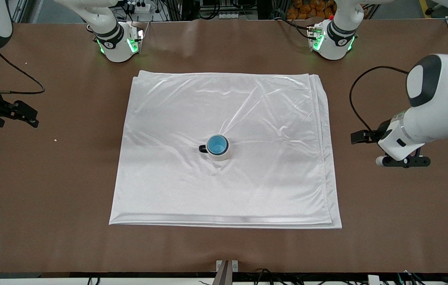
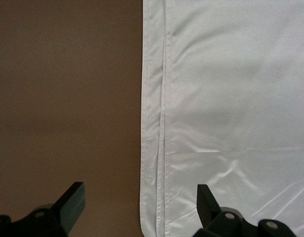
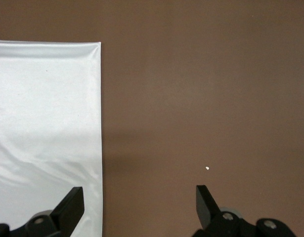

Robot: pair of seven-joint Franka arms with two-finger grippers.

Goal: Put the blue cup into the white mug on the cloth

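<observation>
The blue cup [image 1: 217, 144] sits upright inside the white mug [image 1: 221, 155], whose dark handle points toward the right arm's end. Both stand near the middle of the shiny white cloth [image 1: 247, 107]. My left gripper [image 1: 363, 137] hangs open and empty over the cloth's edge at the left arm's end. In the left wrist view the left gripper [image 2: 139, 195] shows that folded edge of the cloth [image 2: 231, 98] between its fingers. My right gripper [image 1: 29, 116] is open and empty over the table at the right arm's end. In the right wrist view the right gripper [image 3: 139, 197] hangs beside a corner of the cloth [image 3: 43, 108].
The brown table [image 1: 49, 198] surrounds the cloth on all sides. A tiny white crumb [image 1: 55, 139] lies on the table near the right gripper; the right wrist view shows the crumb [image 3: 207, 168] too. The arm bases [image 1: 119, 43] [image 1: 332, 39] stand along the table's robot edge.
</observation>
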